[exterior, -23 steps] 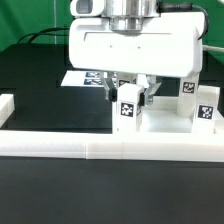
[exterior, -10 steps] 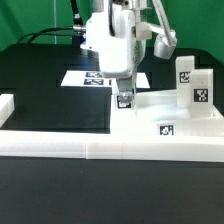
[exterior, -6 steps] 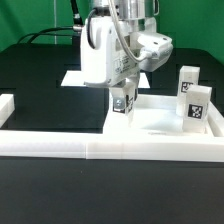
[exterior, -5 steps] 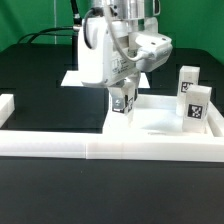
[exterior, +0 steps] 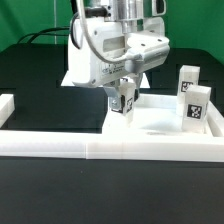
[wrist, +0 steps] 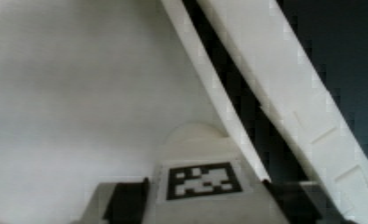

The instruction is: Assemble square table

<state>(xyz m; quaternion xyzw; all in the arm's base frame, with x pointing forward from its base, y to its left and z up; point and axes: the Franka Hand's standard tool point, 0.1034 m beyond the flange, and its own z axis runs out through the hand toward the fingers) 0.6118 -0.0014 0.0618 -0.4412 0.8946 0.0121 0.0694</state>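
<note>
My gripper (exterior: 122, 104) is slightly open around a short white tagged leg (exterior: 123, 100) that stands upright, slightly tilted, at the near corner of the square tabletop (exterior: 160, 118) on the exterior view's left. In the wrist view the leg (wrist: 204, 172) sits between my dark fingers (wrist: 128, 200), with the gripper (wrist: 207, 208) over the white tabletop (wrist: 74, 100). Whether the leg's lower end touches the slab is hidden. Two more legs (exterior: 186, 78) (exterior: 200, 104) stand on the slab at the exterior view's right.
The long low white border wall (exterior: 90, 148) runs along the front, just before the slab; it shows in the wrist view (wrist: 279, 75) as a white strip past a dark gap. The marker board (exterior: 72, 78) lies behind the hand. A white block (exterior: 5, 106) sits at the left edge.
The hand has turned about its upright axis around the loose leg. The leg has stayed at the same corner of the slab. The two standing legs have not moved lately.
</note>
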